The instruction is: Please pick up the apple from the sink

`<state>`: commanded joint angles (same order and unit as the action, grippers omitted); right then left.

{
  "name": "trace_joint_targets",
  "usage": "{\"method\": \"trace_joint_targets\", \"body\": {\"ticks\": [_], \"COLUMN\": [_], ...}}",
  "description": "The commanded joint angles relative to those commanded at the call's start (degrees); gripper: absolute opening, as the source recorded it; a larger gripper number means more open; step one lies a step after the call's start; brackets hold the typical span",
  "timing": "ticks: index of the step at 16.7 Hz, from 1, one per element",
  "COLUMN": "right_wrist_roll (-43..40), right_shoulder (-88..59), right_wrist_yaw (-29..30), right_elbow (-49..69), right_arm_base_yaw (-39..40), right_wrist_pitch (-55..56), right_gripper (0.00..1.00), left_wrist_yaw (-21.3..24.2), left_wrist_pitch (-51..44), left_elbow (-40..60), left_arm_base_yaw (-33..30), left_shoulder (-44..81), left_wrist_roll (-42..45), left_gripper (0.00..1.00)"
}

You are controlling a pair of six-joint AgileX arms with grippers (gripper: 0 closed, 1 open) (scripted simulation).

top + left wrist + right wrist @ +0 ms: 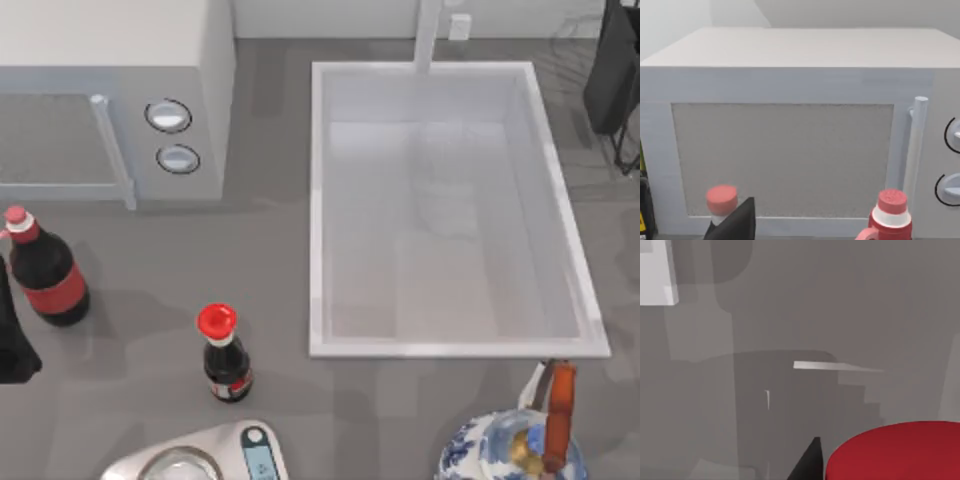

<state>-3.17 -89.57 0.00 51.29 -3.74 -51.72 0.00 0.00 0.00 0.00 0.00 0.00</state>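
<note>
Filling the near corner of the right wrist view, the apple [895, 452] is a smooth, plain, bright red rounded mass with no stem or marking. It sits right under the wrist camera, in the right gripper [865, 467]. One dark finger [807, 465] presses against its side, so the gripper is clamped on the fruit. Grey tabletop [840, 315] lies well beyond the gripper and apple.

From above, the right arm [612, 70] hangs at the table's far right edge, just outside the sink [320, 200]. The sink's white rim frames a bare pale grey bottom.

The left arm [12, 345] is parked at the left edge, just beside a dark red-capped bottle [48, 275] and facing the microwave [790, 150].
</note>
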Motion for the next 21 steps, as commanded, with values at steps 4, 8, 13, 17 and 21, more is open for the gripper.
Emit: {"method": "trace_joint_targets", "body": {"ticks": [4, 8, 13, 17, 21], "right_wrist_roll": [0.00, 0.00, 0.00, 0.00, 0.00], "right_shoulder": [0.00, 0.00, 0.00, 0.00, 0.00], "right_wrist_yaw": [0.00, 0.00, 0.00, 0.00, 0.00], "right_elbow": [0.00, 0.00, 0.00, 0.00, 0.00], "right_arm_base_yaw": [0.00, 0.00, 0.00, 0.00, 0.00], "right_wrist_pitch": [0.00, 0.00, 0.00, 0.00, 0.00], "right_gripper": [0.15, 0.45, 0.83, 1.00, 1.00], "left_wrist_yaw": [0.00, 0.00, 0.00, 0.00, 0.00], "left_wrist_pitch": [0.00, 0.00, 0.00, 0.00, 0.00], "left_elbow": [0.00, 0.00, 0.00, 0.00, 0.00], "left_arm_base_yaw": [0.00, 0.00, 0.00, 0.00, 0.00], "left_shoulder": [0.00, 0.00, 0.00, 0.00, 0.00], "left_wrist_roll": [0.00, 0.00, 0.00, 0.00, 0.00], "left_gripper": [1.00, 1.00, 1.00, 1.00, 1.00]}}
